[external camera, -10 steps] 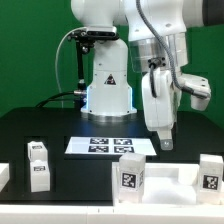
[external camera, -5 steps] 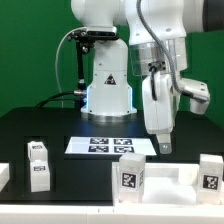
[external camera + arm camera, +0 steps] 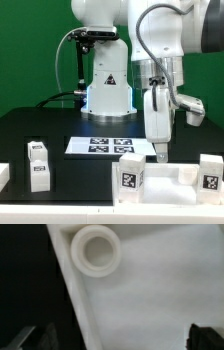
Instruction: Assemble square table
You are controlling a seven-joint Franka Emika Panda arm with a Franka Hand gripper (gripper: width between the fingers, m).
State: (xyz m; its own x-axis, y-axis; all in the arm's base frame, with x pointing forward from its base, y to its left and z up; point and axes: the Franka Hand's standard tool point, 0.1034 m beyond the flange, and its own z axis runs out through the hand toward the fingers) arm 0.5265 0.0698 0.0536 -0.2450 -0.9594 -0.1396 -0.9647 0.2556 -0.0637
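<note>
The white square table top [image 3: 172,178] lies at the front of the exterior view's right, with two tagged white block legs [image 3: 130,178] standing on it, the second at the right edge [image 3: 210,172]. Two loose tagged legs stand at the front left. My gripper [image 3: 160,152] points down just above the top's back rim. In the wrist view the top's white surface [image 3: 140,303] fills most of the picture, with a round socket [image 3: 97,250] in it. My gripper [image 3: 115,339] is open and empty, one dark fingertip [image 3: 205,336] at each side.
The marker board [image 3: 107,146] lies flat in front of the robot base. A further white piece [image 3: 3,175] shows at the exterior view's left edge. The table is black, with a green backdrop behind.
My gripper has come down and slightly toward the exterior view's left, closer to the table top's back rim. The wrist has turned. The parts have not moved.
</note>
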